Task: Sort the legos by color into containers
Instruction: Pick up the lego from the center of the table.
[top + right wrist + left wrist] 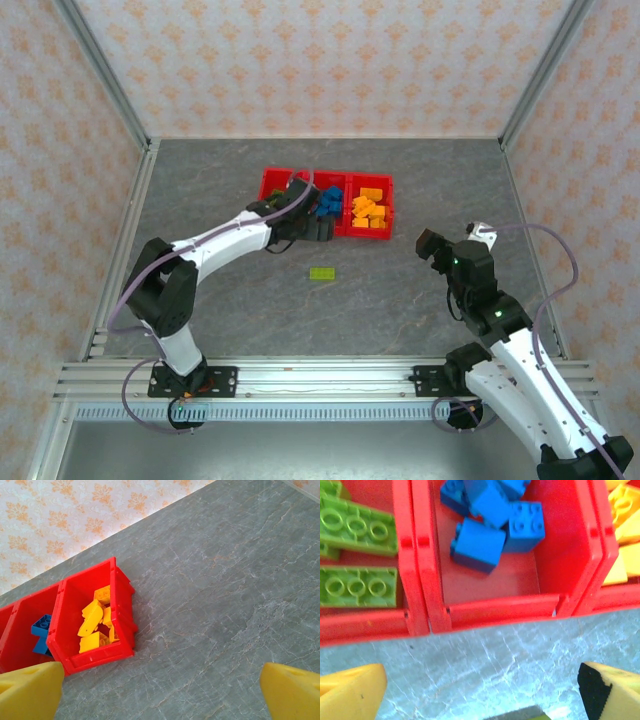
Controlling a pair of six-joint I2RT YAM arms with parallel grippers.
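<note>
One lime green brick [322,273] lies loose on the grey table [200,200], on the near side of the red tray [330,174] and apart from its wall. The other legos we can see sit in the tray by color: lime green bricks [357,525] in the left compartment, blue bricks [490,525] in the middle one, and orange-yellow bricks [95,625] in the right one. The left gripper [312,232] hangs over the tray's near wall in front of the middle compartment. Its yellow fingertips [350,695] are spread wide and nothing sits between them. The right gripper [432,243] is well off to the right of the tray, also spread wide and carrying nothing. We judge the sorting nearly done, with the pick of this last loose brick as the step in hand. The next move calls for the left arm to draw toward the near side, lower its fingers astride the flat brick and close on its sides. It should then lift the brick clear of the red wall and carry it to the left compartment. The brick is low and thin, so we expect the fingers must reach almost to the table to catch it.
</note>
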